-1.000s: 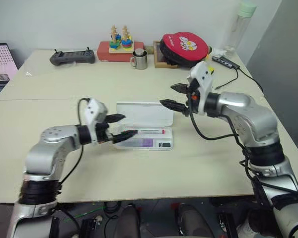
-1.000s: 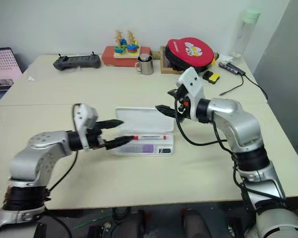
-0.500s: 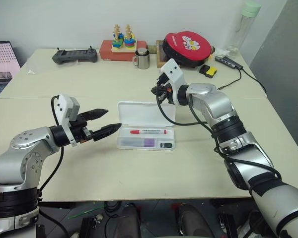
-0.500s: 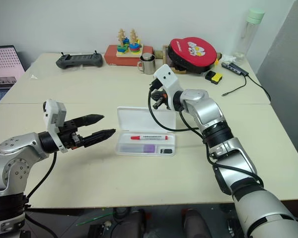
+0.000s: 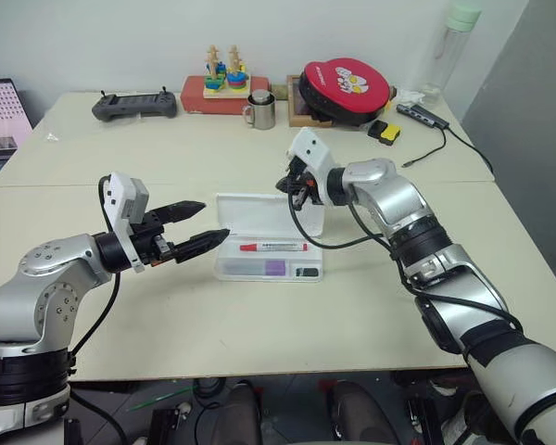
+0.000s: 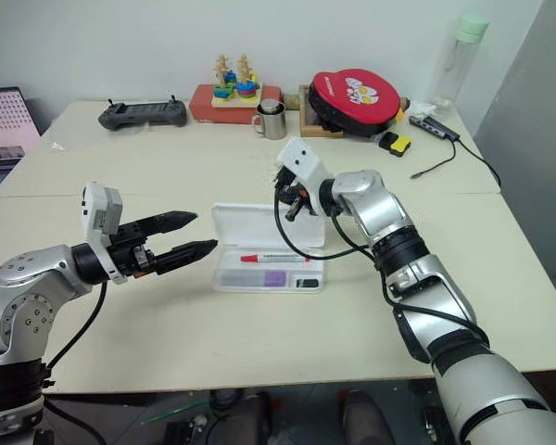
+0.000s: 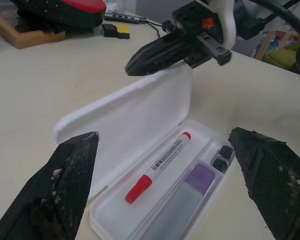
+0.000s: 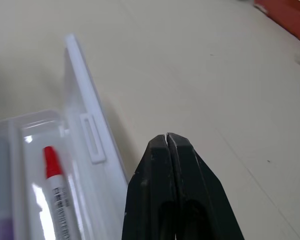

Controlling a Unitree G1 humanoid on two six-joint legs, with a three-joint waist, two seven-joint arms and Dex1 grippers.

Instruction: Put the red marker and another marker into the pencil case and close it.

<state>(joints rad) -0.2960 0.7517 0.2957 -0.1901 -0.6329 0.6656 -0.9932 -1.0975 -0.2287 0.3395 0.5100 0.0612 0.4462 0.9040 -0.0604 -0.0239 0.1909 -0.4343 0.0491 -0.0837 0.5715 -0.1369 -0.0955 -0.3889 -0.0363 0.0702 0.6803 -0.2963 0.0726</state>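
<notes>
The pencil case lies open in the middle of the table, its lid tilted up at the back. Inside, the red marker lies in the long rear compartment. The lavender marker lies in the front one, beside small black pieces. My left gripper hovers open just left of the case, pointing at it, with nothing between its fingers. My right gripper is shut on nothing, its tip right at the lid's upper back edge. Whether it touches the lid I cannot tell.
Along the far edge stand a black controller, a red box with wooden toys, a metal mug, a red round bag, a yellow-black block and a bottle. A cable runs at the far right.
My right gripper has shut and swung left and down to the lid's back edge. My left gripper has drawn back from the case to its left side and stays open.
</notes>
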